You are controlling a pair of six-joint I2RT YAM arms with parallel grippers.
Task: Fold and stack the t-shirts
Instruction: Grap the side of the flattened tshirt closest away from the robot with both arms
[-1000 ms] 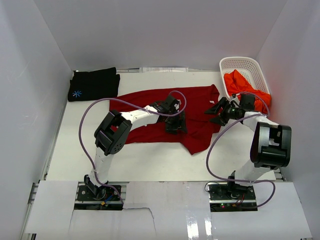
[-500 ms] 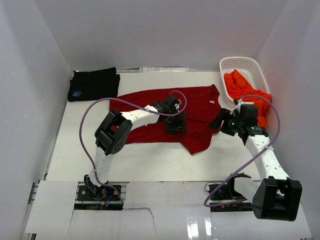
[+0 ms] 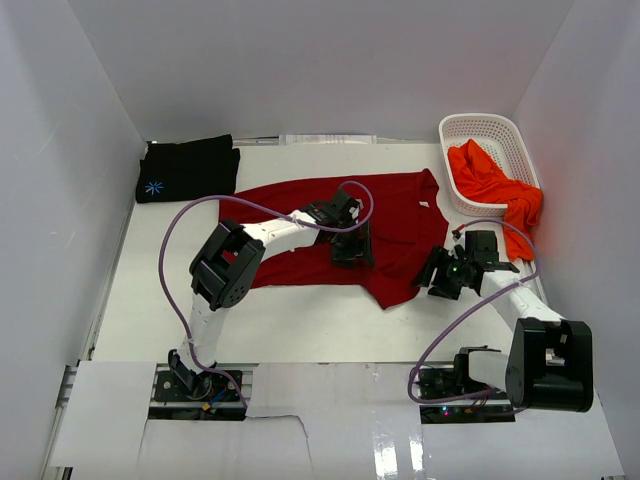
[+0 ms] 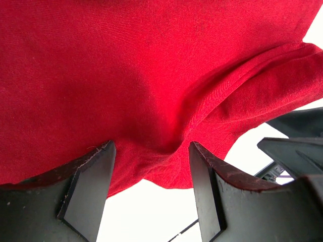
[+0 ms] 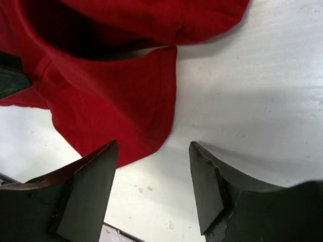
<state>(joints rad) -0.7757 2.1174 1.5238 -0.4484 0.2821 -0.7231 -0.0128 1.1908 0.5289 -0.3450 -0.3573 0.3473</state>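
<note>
Left of the white basket (image 3: 478,119), the plain dark red t-shirt (image 3: 300,205) lay spread out and rumpled, its sleeve nearest the basket creased, the left gripper (image 4: 152,145) open over its middle, the right gripper (image 5: 154,143) open over that sleeve's edge.

The right gripper (image 5: 153,169) looks down on a white table (image 5: 252,91). Its two dark fingers (image 5: 91,191) rise from the bottom edge, spread well apart with nothing clamped between them. Beyond them lies a dark red shirt (image 5: 111,101), filling the upper left. A rounded flap of it with a stitched hem reaches down toward the gap between the fingers, its edge lying on the table. Above the flap the cloth is folded over itself, leaving a shadowed hollow. A dark shape (image 5: 9,80) shows at the left edge, in front of the cloth; what it is cannot be told.
</note>
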